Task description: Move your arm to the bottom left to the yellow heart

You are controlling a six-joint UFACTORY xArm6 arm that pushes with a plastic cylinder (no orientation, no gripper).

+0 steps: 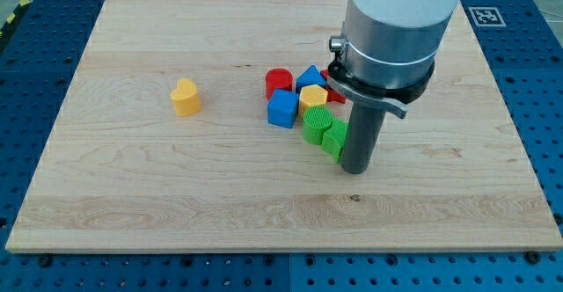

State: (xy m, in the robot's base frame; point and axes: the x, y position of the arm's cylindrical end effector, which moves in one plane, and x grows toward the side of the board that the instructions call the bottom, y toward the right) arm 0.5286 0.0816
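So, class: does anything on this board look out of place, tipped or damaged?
Nothing looks damaged or tipped. The yellow heart sits alone at the view's left, apart from the cluster where my tip touches a green block.

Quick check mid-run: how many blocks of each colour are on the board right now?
Yellow: 2, the yellow heart and a yellow block
Red: 2, the second partly hidden
Blue: 2
Green: 2, beside my tip
Total: 8

Two yellow (pixel 186 97), red (pixel 279 82), blue (pixel 282 108), green (pixel 316 126) blocks each.
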